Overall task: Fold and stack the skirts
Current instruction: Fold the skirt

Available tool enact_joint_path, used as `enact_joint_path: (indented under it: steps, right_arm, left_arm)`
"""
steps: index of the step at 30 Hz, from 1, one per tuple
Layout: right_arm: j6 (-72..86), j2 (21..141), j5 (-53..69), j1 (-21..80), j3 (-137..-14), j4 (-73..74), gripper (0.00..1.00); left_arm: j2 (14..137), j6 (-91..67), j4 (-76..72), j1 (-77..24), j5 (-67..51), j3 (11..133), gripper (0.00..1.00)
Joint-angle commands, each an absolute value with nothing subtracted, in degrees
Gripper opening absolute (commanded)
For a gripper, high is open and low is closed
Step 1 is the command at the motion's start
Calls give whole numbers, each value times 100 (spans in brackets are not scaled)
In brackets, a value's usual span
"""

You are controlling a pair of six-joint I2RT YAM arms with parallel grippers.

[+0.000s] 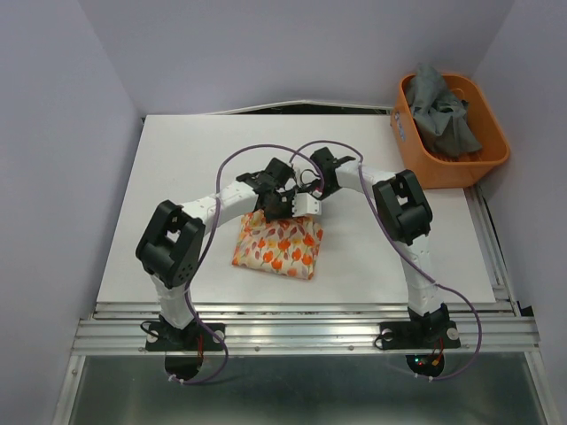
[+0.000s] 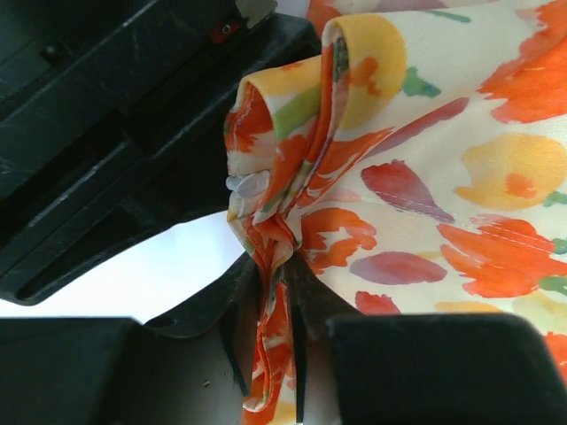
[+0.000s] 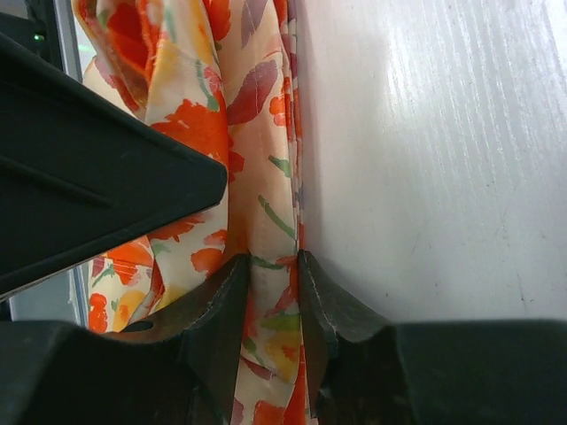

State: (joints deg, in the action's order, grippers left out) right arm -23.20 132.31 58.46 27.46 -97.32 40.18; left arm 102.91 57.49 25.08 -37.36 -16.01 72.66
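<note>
The cream skirt with the orange, red and yellow leafy print (image 1: 276, 247) lies folded into a small rectangle at the middle of the white table (image 1: 177, 177). My left gripper (image 1: 273, 209) and right gripper (image 1: 301, 204) sit side by side at its far edge. The left gripper (image 2: 273, 266) is shut on a bunched fold of the printed skirt (image 2: 425, 177). The right gripper (image 3: 270, 266) is shut on the same skirt's edge (image 3: 257, 159). The dark grey skirt (image 1: 446, 108) lies crumpled in the orange basket (image 1: 416, 155).
The orange basket stands at the table's far right corner. A metal rail (image 1: 301, 329) runs along the near edge by the arm bases. Walls close in on the left, back and right.
</note>
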Motion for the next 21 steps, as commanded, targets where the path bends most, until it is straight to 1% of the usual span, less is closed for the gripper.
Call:
enact_joint_path:
  steps: [1,5,6,12,14,16,18,21]
  right_arm:
    - [-2487,13298,5503,2786,-9984,4131,36]
    - [-2470,13289,5230,2786,-10160,4131,40]
    - [-2452,13272,5142,2717,-10204,4122,43]
    - [-2373,13254,4738,2444,-10687,4096,52]
    - [-2268,13271,4606,2355,-10854,4070,52]
    - [-2093,13263,4518,2145,-11143,4061,52]
    - [-1952,13202,4535,1952,-11354,4061,52]
    - [-1758,12791,4632,1872,-11259,4069,52]
  left_arm:
    - [9748,5774,2197,-3709,-1459,7268,31]
    - [9387,5792,2627,-3709,-1371,7532,34]
    - [9317,5792,2663,-3700,-1310,7602,38]
    - [8693,5608,2865,-3709,-985,7726,40]
    - [8439,5293,2804,-3691,-923,7673,40]
    - [8263,4660,2882,-3613,-1019,7603,40]
    - [8183,3855,2944,-3385,-1508,7498,40]
    - [8069,3061,2840,-3069,-1976,7121,40]
